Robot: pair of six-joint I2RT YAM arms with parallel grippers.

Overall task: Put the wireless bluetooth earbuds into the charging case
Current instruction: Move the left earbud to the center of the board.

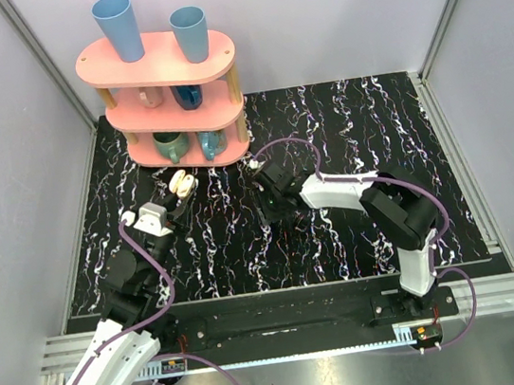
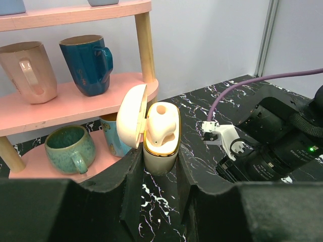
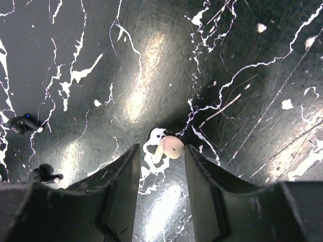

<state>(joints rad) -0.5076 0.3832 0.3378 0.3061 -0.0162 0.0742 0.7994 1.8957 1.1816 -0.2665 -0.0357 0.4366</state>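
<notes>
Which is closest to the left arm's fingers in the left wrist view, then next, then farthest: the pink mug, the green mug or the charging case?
1. The charging case: gripped between the left fingers, lid open.
2. The green mug: on the bottom shelf, off to the left.
3. The pink mug: on the middle shelf, higher up, far left.

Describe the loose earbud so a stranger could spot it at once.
On the black marbled mat, find the right pincer near the pink shelf. The earbud lies between its open fingers. It is a cream nub with a stem, not a flat white vein.
</notes>
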